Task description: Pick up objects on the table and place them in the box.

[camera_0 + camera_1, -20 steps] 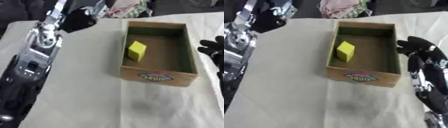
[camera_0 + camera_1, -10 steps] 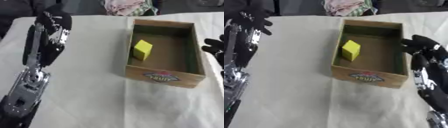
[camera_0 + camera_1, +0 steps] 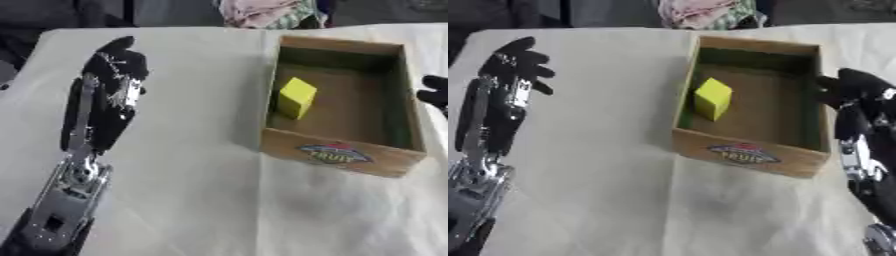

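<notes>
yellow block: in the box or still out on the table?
In. The yellow block sits inside the wooden box, against its left wall; neither hand touches it.

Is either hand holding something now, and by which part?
Nothing is held: left hand and right hand are empty; the yellow block lies in the wooden box.

I pulled my left hand [image 3: 118, 67] back from the far edge of the table [image 3: 192, 165], where it had hung near the bundle of cloth [image 3: 262, 11], toward the near left. It ended over bare cloth, well apart from the box [image 3: 337, 155], with its fingers relaxed.
</notes>
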